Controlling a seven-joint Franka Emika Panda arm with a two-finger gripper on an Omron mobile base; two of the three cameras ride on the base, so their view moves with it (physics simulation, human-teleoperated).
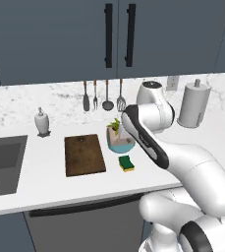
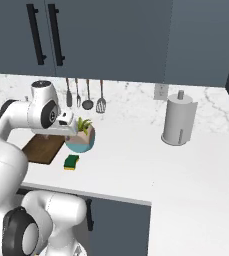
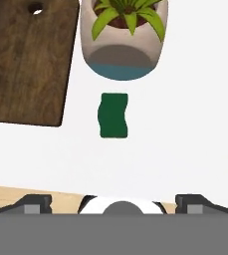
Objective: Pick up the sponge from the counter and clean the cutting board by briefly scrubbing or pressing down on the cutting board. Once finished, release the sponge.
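Observation:
The sponge lies green side up on the white counter, just right of the cutting board and in front of a potted plant. In the hand view the sponge sits at mid-frame, with the dark wooden cutting board at the upper left, its hole at the far end. My gripper hangs well above the sponge. Its two fingertips stand far apart with nothing between them. The sponge touches neither the board nor the pot.
A potted plant stands right behind the sponge. A paper towel roll is at the back right. A soap dispenser and the dark sink are to the left. Utensils hang on the backsplash.

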